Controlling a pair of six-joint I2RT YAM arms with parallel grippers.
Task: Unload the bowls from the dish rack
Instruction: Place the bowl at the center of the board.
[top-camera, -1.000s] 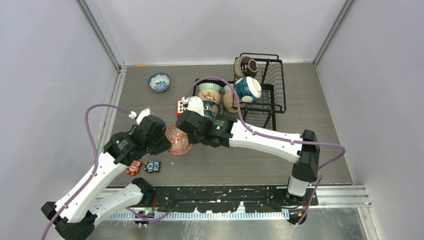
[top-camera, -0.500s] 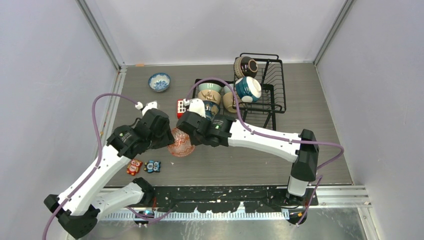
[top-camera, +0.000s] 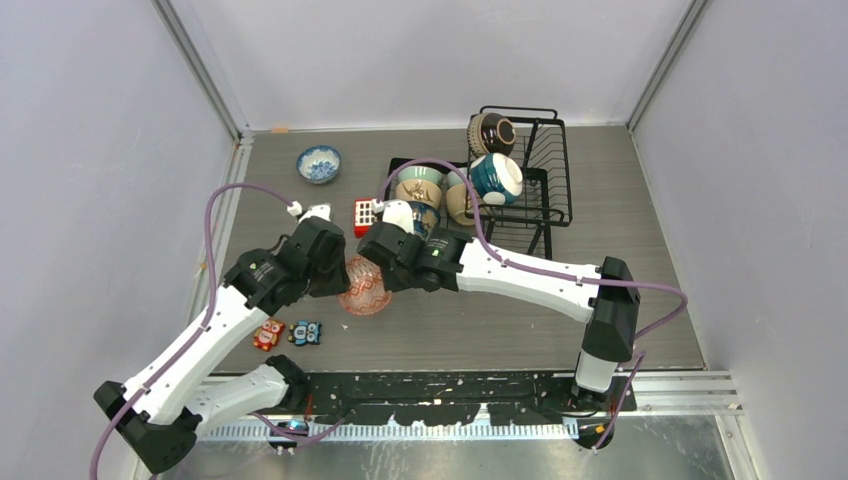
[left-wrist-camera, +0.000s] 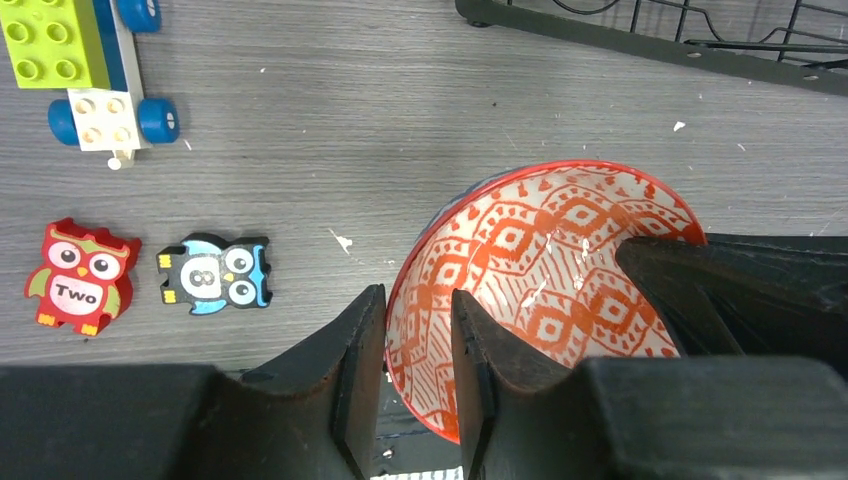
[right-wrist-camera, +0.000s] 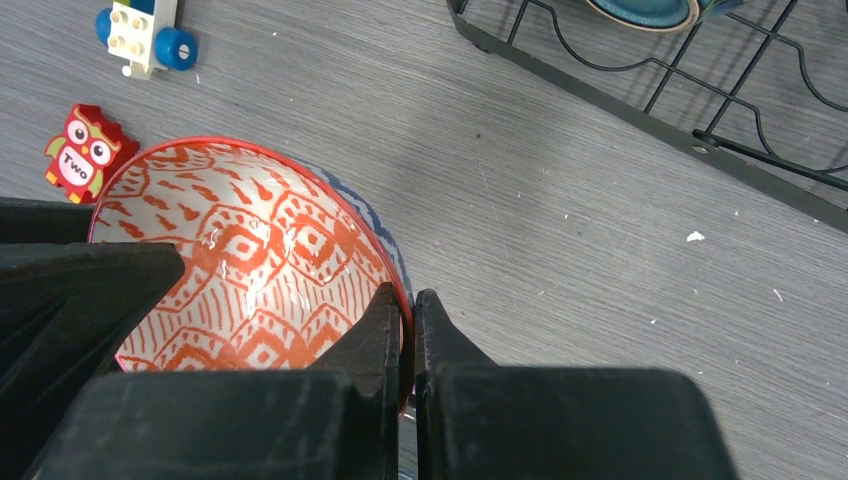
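The right fingers (right-wrist-camera: 393, 305) were clamped together on the rim of the red patterned bowl (top-camera: 363, 290). The left fingers (left-wrist-camera: 368, 325) stood apart, straddling the opposite rim. The bowl sat at centre-left of the top view, over the worktop (top-camera: 620, 250), below-left of the dish rack (top-camera: 545, 165) and clear of it.
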